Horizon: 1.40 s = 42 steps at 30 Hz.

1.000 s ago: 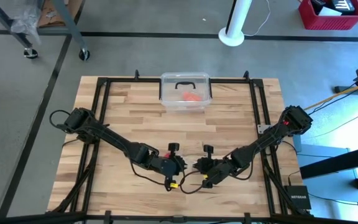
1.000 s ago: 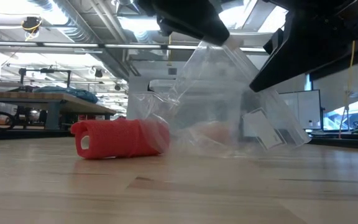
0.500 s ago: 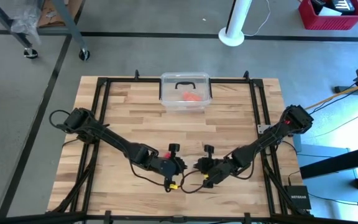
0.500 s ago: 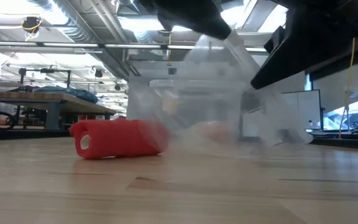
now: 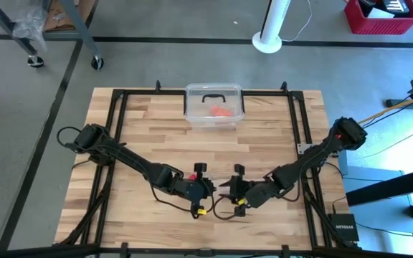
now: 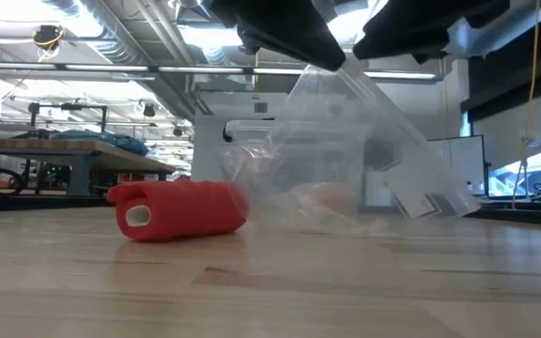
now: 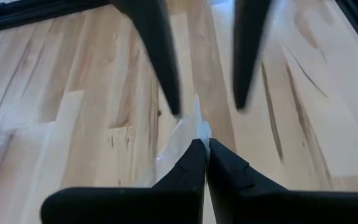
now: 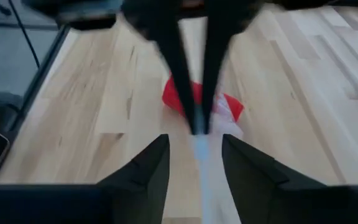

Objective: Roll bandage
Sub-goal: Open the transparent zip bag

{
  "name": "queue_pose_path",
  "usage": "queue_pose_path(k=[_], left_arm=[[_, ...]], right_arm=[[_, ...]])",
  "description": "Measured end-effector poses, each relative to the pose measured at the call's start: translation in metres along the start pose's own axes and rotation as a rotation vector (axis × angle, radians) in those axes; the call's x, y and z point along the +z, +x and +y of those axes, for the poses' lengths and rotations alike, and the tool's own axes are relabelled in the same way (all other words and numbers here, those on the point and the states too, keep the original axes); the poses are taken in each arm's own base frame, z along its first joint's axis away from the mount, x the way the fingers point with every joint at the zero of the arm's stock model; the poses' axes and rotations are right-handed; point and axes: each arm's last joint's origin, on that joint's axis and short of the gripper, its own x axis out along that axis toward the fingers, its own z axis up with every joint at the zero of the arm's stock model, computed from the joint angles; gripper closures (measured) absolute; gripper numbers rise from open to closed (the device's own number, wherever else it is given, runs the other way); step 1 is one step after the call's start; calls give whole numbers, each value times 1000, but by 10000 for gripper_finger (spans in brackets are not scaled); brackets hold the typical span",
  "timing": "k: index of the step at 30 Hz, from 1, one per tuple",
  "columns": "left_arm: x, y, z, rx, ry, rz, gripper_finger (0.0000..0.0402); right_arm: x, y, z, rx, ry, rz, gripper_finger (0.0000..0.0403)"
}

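Both arms are matte black, each built of slim tubular links joined by bulkier rounded joint housings. The left arm [image 5: 131, 163] has a loop of thin black cable hanging off its far joint; the right arm [image 5: 303, 163] shows a small red mark at its far joint. Near the wrists a black cable runs across with 2 small yellow tags on it. Short black knob-like posts stand up from each wrist. The fingers [image 7: 225, 168] are plain black, flat-sided and taper to narrow tips, without markings.
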Motion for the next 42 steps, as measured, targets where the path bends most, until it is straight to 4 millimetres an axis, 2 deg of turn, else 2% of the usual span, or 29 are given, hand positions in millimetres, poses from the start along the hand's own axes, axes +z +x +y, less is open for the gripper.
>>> queue_pose_path(k=[4,7,19,27,34,42], left_arm=[[0,0,1,2,-6,-4,401],[2,0,0,1,-11,-19,401],[2,0,0,1,-7,-15,401],[5,-6,1,-5,-6,-28,401],[9,-17,-2,0,8,-52,401],[9,-25,0,17,17,-37,401]], right_arm=[[-6,9,2,-32,-23,-1,253],[-10,14,3,-56,-52,13,269],[-12,18,4,-64,-88,8,382],[-12,18,3,-73,-103,10,359],[-12,17,3,-74,-108,17,378],[-20,17,1,-84,-137,80,359]])
